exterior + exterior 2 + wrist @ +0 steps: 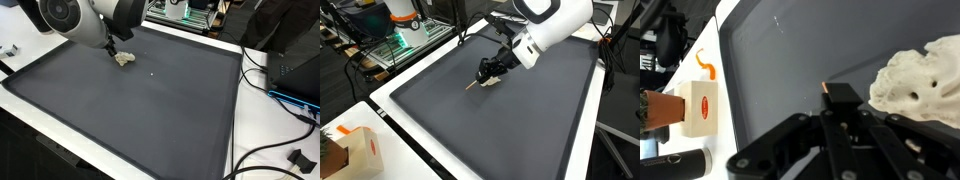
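Wrist view: hand (840,100) beside pale lump (918,72)

Even, bright indoor light with soft shadows; exterior views are small and grainy, the wrist view's foreground blurred.

gripper (110,46) | just beside pale lump (124,59) (crumpled-looking) | on dark mat (150,110)

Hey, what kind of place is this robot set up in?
Most likely a robotics lab or workshop. A large dark grey rubber mat covers a white bench, a slatted metal rack lit by a green glow stands behind it, and loose black cables trail off the edge.
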